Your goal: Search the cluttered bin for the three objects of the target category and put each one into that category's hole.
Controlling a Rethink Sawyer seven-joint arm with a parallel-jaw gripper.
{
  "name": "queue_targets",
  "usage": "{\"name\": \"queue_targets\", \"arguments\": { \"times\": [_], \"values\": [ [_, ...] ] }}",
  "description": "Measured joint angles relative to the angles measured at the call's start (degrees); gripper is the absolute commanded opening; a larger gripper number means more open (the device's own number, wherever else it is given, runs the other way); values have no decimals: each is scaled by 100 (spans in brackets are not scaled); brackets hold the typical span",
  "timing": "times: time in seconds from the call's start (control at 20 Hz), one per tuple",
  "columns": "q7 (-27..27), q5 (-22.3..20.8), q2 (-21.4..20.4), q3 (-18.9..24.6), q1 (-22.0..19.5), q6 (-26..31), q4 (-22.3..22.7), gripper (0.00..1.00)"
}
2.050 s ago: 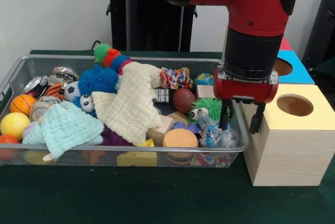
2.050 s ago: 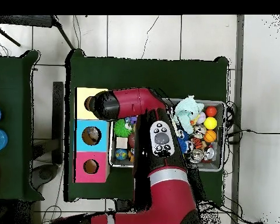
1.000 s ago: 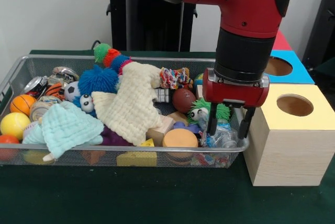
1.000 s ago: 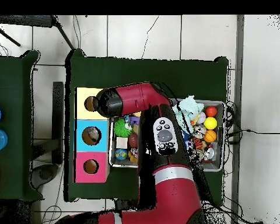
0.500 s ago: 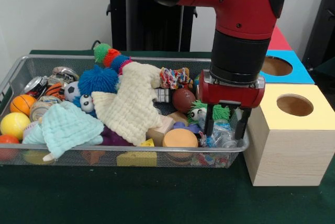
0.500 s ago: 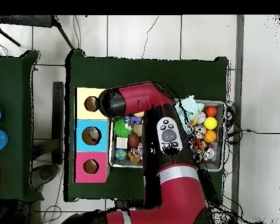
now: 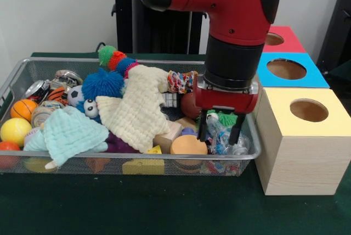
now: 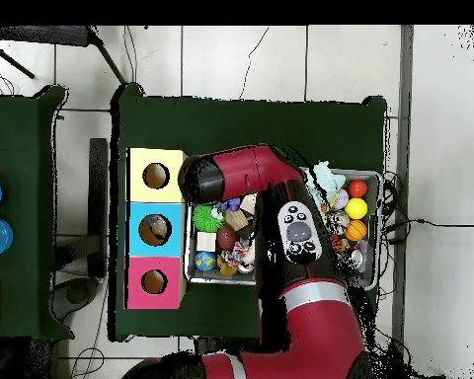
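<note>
Front view: gripper [image 7: 220,133] hanging low in the right end of the bin [image 7: 22,67], jaws apart, straddling a clear bottle [image 7: 222,139] that lies against the near mesh wall beside an orange disc [image 7: 188,145]. Bottle not yet clamped, as far as can be judged. Red box's hole [image 7: 273,39] at the far end of the box row, beyond blue box [image 7: 296,76] and yellow box [image 7: 315,117]. Advisable for the grasp: lower squarely so both fingers clear the green spiky toy [image 7: 226,118] and the bin rim, close gently on the soft crinkly body near its middle, lift straight up before travelling. Risk judged: thin plastic may buckle or slip. No other bottles made out under the cream cloth [image 7: 140,108] and mint cloth [image 7: 68,133].

Overhead view: arm [image 8: 280,212] covering the middle of the bin, gripper and bottle hidden beneath it. Shown instead: all three boxes in one column beside the bin on the green counter [image 8: 251,123], with the red hole [image 8: 154,281] nearest the robot base.
</note>
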Motion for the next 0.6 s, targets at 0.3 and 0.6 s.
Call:
{"name": "queue_targets", "arguments": {
  "times": [0.3, 0.6],
  "values": [
    [0, -177, -8, 74, -187, -6, 247, 100],
    [0, -230, -12, 231, -338, -83, 356, 100]
  ]
}}
